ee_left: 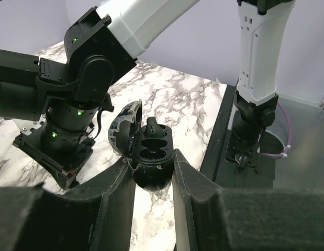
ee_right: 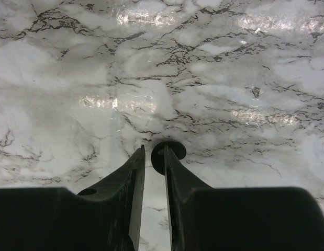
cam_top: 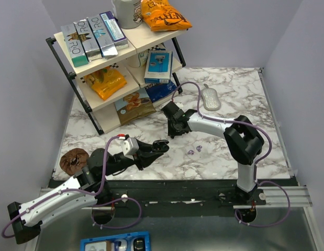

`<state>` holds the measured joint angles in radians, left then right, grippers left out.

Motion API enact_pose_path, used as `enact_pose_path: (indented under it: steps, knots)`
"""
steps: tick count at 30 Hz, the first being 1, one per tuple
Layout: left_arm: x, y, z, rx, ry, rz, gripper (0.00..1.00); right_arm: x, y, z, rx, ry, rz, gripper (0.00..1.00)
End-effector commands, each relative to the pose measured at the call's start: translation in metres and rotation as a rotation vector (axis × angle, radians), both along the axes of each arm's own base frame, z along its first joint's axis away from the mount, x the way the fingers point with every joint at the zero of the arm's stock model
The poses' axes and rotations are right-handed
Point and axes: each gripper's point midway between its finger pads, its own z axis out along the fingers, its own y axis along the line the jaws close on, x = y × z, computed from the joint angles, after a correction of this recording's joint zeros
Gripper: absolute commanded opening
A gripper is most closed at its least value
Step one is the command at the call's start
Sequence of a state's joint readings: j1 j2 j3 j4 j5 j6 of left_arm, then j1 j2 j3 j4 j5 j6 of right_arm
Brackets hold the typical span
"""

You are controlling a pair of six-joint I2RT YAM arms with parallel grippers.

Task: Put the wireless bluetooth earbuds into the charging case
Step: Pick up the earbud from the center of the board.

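Left pincer (ee_left: 151,157): clamped on the black charging case (ee_left: 151,149), lid open, two wells showing
Right pincer (ee_right: 154,149): fingers nearly together; black earbud (ee_right: 175,150) at my tips on the marble table (ee_right: 230,68); I cannot tell if I pinch it
Purple earbuds (cam_top: 194,150): on the table, near my right pincer
Pale oval case (cam_top: 210,98): well apart, farther back

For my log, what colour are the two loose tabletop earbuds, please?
Purple; the tiny earbuds show best from top external.
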<state>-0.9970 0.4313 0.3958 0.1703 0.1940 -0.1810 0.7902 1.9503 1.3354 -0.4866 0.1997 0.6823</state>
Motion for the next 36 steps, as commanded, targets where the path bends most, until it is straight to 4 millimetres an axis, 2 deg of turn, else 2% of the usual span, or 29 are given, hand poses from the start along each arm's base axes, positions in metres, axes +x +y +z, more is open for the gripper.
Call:
enact_pose_path:
  steps: [1, 7, 20, 24, 27, 28, 30, 31, 32, 33, 34, 35, 36]
  knots:
    - [-0.001, 0.0, 0.002, -0.013, 0.0, -0.005, 0.0, -0.028, -0.048, -0.029, -0.197, 0.084, 0.023, 0.31]
    - [-0.002, 0.0, 0.003, -0.018, 0.001, -0.006, 0.0, -0.03, -0.064, -0.028, -0.27, 0.071, 0.047, 0.3]
    - [-0.004, -0.001, 0.002, -0.021, 0.007, -0.014, 0.0, -0.027, -0.069, -0.018, -0.275, 0.028, 0.039, 0.18]
    - [-0.003, -0.001, 0.004, -0.024, 0.007, -0.011, 0.0, -0.022, -0.069, 0.005, -0.25, -0.023, 0.028, 0.08]
    - [-0.003, -0.001, 0.004, -0.023, 0.012, -0.009, 0.0, -0.02, -0.072, 0.034, -0.212, -0.082, 0.022, 0.05]
    - [-0.002, 0.0, 0.004, -0.022, 0.017, -0.005, 0.0, -0.021, -0.075, 0.054, -0.181, -0.128, 0.015, 0.04]
    - [-0.003, 0.001, 0.004, -0.026, 0.019, -0.004, 0.0, -0.019, -0.073, 0.082, -0.118, -0.205, 0.036, 0.01]
    - [-0.002, 0.001, 0.004, -0.026, 0.022, 0.004, 0.0, -0.028, -0.073, 0.084, -0.082, -0.21, 0.071, 0.01]
    - [-0.002, 0.001, 0.004, -0.026, 0.023, 0.004, 0.0, -0.031, -0.072, 0.116, -0.01, -0.29, 0.103, 0.01]
    - [-0.001, 0.002, 0.004, -0.029, 0.021, 0.008, 0.0, -0.031, -0.066, 0.132, 0.047, -0.344, 0.139, 0.01]
    - [-0.001, 0.002, 0.003, -0.026, 0.022, 0.008, 0.0, -0.041, -0.055, 0.141, 0.116, -0.343, 0.219, 0.01]
    - [-0.001, 0.002, 0.004, -0.024, 0.022, 0.01, 0.0, -0.049, -0.055, 0.16, 0.152, -0.394, 0.283, 0.01]
    - [-0.001, 0.002, 0.004, -0.021, 0.023, 0.007, 0.0, -0.055, -0.052, 0.168, 0.175, -0.403, 0.332, 0.01]
